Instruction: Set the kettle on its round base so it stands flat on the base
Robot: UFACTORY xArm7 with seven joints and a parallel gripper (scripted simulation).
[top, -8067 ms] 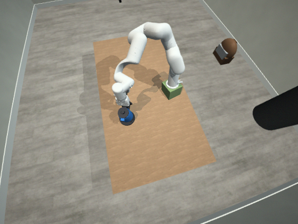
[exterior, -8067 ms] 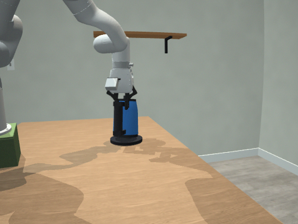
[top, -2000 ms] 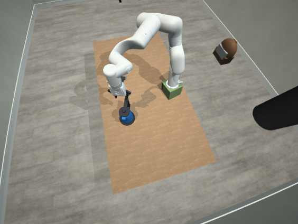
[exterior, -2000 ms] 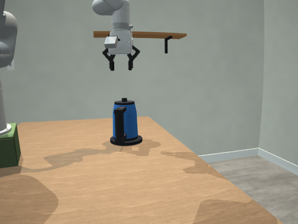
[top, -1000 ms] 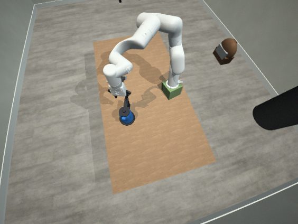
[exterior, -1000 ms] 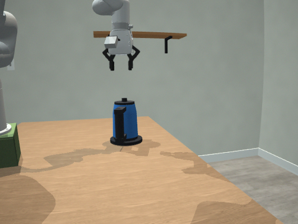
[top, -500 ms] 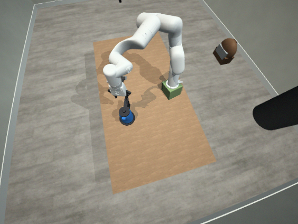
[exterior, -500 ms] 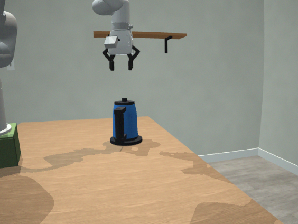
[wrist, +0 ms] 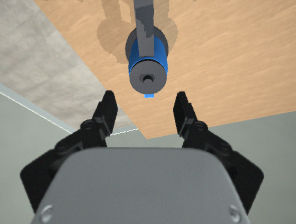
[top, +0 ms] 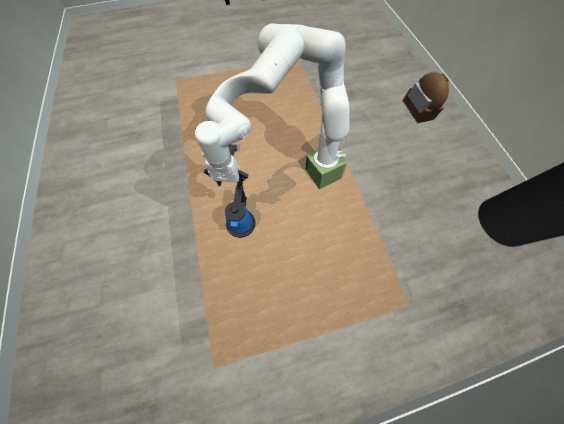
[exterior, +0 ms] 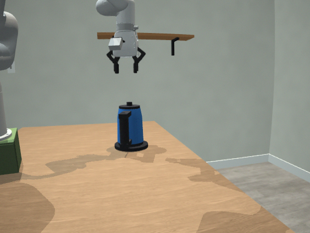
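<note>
my gripper (exterior: 126,72) hangs in the upper middle of the exterior view, well above the blue kettle (exterior: 133,127), with its fingers spread wide and nothing between them. in the wrist view the two black fingers frame the lower half of the frame, and the kettle's lid with its knob (wrist: 147,78) sits between and beyond them, toward the top centre, so i am roughly over it but a little off to one side.

the kettle stands just left of centre in the exterior view, on the wooden table (exterior: 82,192), and under it a black round base (exterior: 141,145) shows as a flat disk around its foot. the kettle looks upright, its black handle bar (exterior: 124,129) facing the camera. in the top view it sits left of centre, near the table's left edge. i cannot see the stud or the ring, since the kettle's body hides them, so i can only judge that it is seated: the body looks centred on the disk and level, with no visible lean.

by my reading the placing and the release are both done, since i touch nothing. what may remain is only confirming that the kettle rests flat over the stud.
</note>
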